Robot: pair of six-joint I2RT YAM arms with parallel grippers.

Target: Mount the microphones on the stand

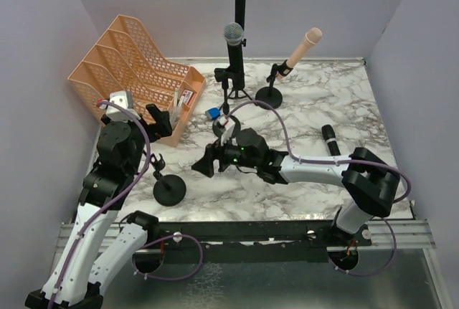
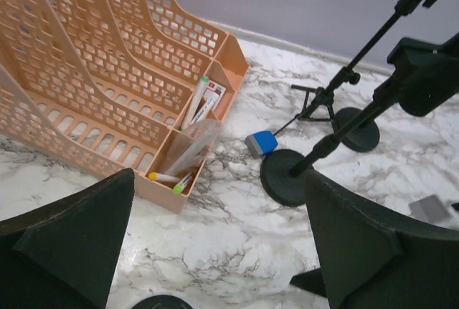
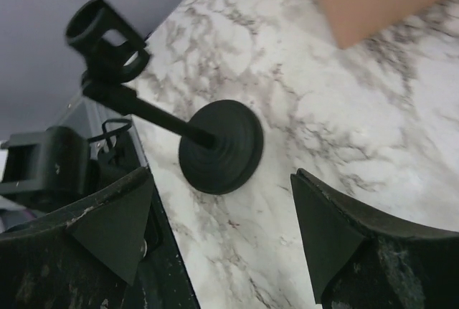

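Top external: right arm [image 1: 315, 169] low, leftward, end effector [image 1: 204, 163] near stand [image 1: 169, 188].

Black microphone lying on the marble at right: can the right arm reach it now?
Probably yes. The black microphone lies uncovered on bare marble beside that arm; the right gripper is open and empty, but faces the empty black round-based stand, so it must swing back.

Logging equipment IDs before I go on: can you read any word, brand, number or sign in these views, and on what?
No text can be read in any view.
Red-and-white packet in the orange desk organizer: carries print, too small and blurred to read.
Silver mesh-head microphone: no marking visible.
Small blue object on the marble tabletop: no legible marking.
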